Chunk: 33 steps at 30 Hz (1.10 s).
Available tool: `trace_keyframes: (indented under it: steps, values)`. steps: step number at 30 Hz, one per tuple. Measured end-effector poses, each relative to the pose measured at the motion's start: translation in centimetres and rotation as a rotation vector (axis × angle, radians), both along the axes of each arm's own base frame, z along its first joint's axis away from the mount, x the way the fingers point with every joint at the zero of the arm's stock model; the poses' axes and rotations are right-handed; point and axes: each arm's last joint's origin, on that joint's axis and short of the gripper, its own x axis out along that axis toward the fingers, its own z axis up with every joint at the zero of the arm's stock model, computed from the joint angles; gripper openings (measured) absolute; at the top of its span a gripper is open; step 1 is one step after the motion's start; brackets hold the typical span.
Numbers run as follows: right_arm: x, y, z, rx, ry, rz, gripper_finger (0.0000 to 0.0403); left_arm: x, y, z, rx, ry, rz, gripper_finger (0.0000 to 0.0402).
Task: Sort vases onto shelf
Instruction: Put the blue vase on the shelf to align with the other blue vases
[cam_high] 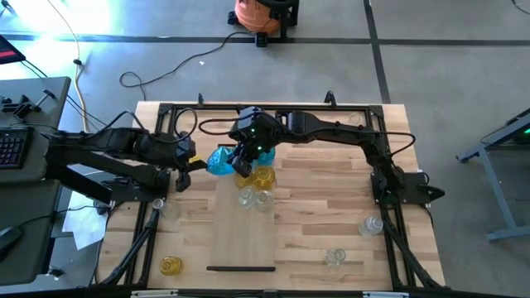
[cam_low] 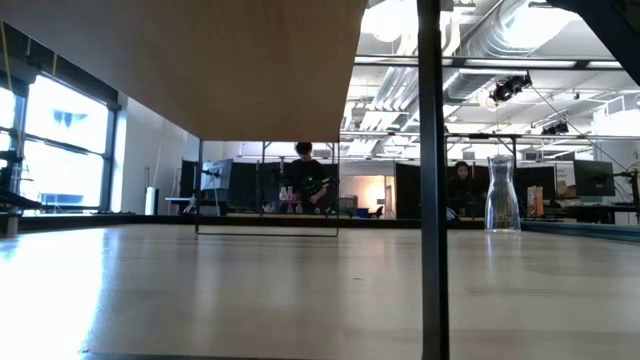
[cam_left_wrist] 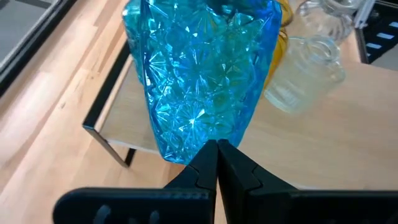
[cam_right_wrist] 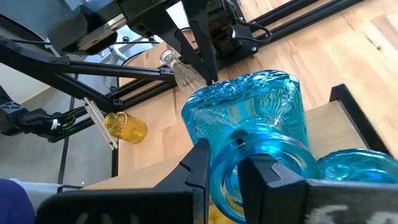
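Showing the shelf (cam_high: 248, 240), a pale panel raised on legs above the plank tabletop (cam_high: 331, 174) with a dark strip at its near end. At its far end the blue vase (cam_high: 220, 161) lies tilted, its neck pinched between the nearly closed fingers of the right gripper (cam_right_wrist: 225, 167); the left gripper (cam_left_wrist: 217, 149), fingers pressed together and holding nothing, touches the vase's faceted body. Judged from its cut-glass surface, the vase is rigid, slick and breakable, moderately heavy; the narrow neck looks the safest hold. Yellow and clear vases (cam_high: 257, 186) cluster just beside it; others stand scattered apart. No brand, label or legible writing is visible.
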Motion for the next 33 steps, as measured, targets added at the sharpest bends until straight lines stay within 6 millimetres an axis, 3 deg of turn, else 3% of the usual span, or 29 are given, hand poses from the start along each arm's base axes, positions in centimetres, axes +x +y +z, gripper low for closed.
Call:
trace_keyframes:
  steps: [15, 33]
  values:
    - [0.0, -1.0, 0.1, -0.01, -0.018, -0.001, 0.0033, 0.1, 0.5, 0.1, -0.025, -0.018, 0.068, 0.0]
    - [-0.1, -1.0, -0.1, -0.003, 0.011, 0.01, 0.0035, 1.7, 0.4, -0.7, -0.032, 0.034, 0.049, 0.0]
